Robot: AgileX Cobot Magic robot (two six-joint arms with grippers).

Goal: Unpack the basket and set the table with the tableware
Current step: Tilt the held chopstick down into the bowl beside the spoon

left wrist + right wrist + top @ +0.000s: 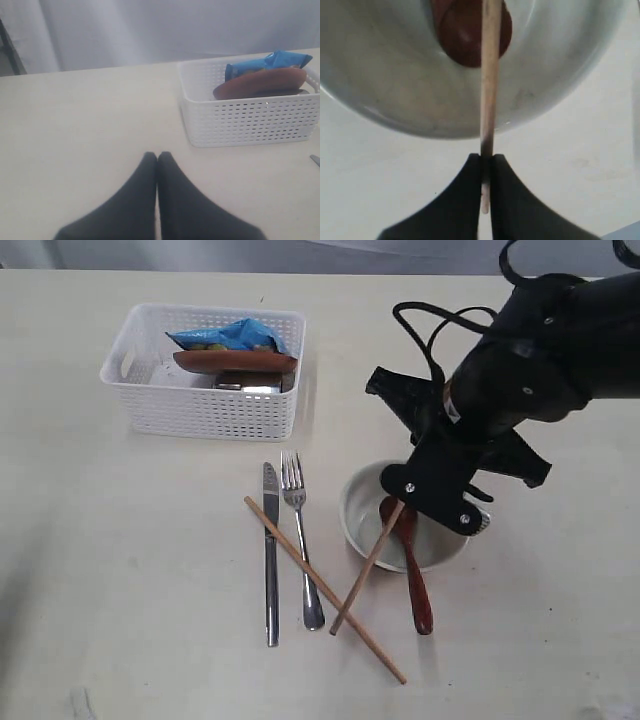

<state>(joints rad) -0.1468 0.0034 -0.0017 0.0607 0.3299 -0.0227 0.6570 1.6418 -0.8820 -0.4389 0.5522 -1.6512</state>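
Your right end effector (408, 492) (486, 161) is pinching one chopstick (365, 570) (489, 75) close to its end, the fingers pressed onto the wood from both sides. From that grip the stick slopes away over the rim of the bowl (358, 512) (395, 75), which sits directly under the end effector on the bench (120, 570). The far end of the stick crosses the second chopstick (375, 647), which lies flat on the bench.

The spoon (416, 585) (462, 35) has its head inside the bowl, beneath the held stick, and its handle leans out over the rim on the side away from the basket.

Beside the bowl, on the basket side of your right end effector, the knife (271, 580) and fork (308, 590) lie side by side, and the loose chopstick runs slantwise across both.

Your left end effector (157, 157) has its fingers pressed together and holds nothing. It hangs over bare bench. The basket (210, 415) (250, 120) stands ahead of it and off to one side, well apart from its tips. The plate (235, 360) (260, 82) sits tilted in the basket, with the blue packet (230, 337) (260, 62) behind it.
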